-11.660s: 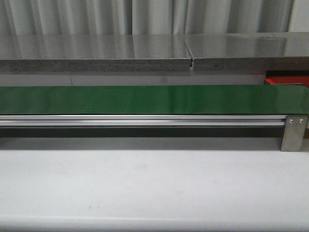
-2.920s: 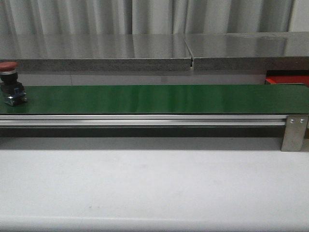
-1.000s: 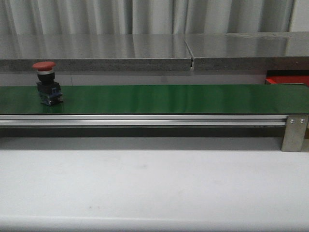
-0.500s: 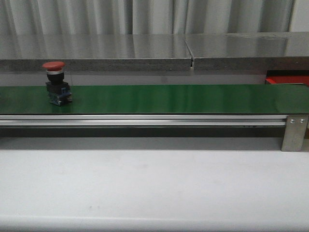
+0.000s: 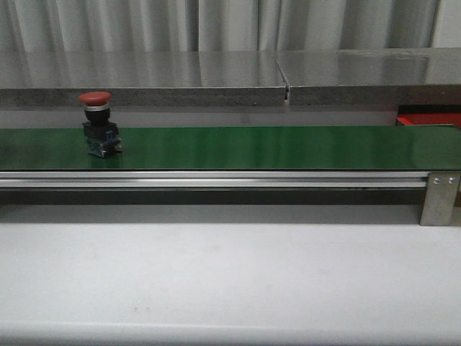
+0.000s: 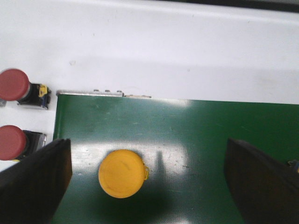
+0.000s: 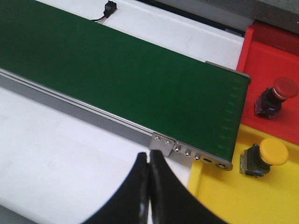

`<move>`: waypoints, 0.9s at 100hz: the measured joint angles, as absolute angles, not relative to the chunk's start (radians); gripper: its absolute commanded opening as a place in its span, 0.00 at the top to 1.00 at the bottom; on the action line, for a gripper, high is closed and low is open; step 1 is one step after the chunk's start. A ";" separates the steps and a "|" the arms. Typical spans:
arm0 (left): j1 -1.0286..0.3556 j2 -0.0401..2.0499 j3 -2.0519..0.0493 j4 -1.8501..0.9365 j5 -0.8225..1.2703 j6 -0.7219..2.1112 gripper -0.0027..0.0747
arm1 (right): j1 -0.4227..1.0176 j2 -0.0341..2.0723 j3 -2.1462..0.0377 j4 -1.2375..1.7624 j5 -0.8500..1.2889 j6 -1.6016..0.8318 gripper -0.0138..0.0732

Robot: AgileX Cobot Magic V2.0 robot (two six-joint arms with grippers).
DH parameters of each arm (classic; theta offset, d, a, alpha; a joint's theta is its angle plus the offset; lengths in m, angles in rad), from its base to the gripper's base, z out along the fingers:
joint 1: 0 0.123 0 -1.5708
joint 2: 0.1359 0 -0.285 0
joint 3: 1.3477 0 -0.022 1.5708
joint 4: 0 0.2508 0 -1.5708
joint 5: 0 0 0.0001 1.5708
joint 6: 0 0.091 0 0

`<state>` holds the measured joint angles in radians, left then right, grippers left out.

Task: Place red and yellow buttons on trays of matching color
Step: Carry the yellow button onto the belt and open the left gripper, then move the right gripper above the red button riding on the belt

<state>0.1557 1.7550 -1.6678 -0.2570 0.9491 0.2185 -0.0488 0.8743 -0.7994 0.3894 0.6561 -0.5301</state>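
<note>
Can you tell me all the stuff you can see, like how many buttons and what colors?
Conveyor belt: one, green, running across the table.
Red buttons: one standing on the belt toward its left end; two on the white surface beside the belt's end; one standing on the red tray.
Yellow buttons: one on the belt, under the left gripper; one standing on the yellow tray.
Red tray: one, past the belt's end.
Yellow tray: one, next to the red tray.
Table: one, white.
Left gripper: black jaws wide open.
Right gripper: black jaws shut, holding nothing.
</note>
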 measured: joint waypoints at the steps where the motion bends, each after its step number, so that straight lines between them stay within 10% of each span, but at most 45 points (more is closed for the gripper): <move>1: 0.154 1.743 -1.664 -0.257 0.946 0.217 0.14 | -0.049 0.874 -0.799 0.389 0.656 -0.530 0.98; 90: -0.091 0.688 -0.573 -0.302 0.388 0.251 0.24 | -0.049 0.874 -0.799 0.389 0.656 -0.530 0.98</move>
